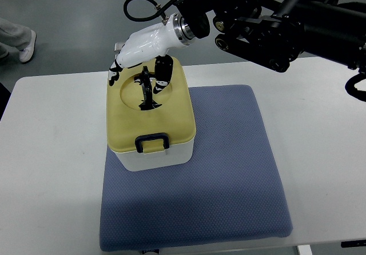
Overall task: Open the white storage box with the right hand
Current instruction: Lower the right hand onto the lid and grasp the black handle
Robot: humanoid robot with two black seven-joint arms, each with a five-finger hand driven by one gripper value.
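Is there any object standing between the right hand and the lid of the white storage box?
Yes, a dark object does. The right hand is already over the yellow lid of the white storage box, its fingers reaching down at the lid's round recess.

We count one white storage box (154, 152) with one yellow lid (150, 109) and one dark latch (152, 142); one blue mat (229, 169); one white table (51, 169); one robot hand, the right hand (140, 52); one person's shoe (27, 46).
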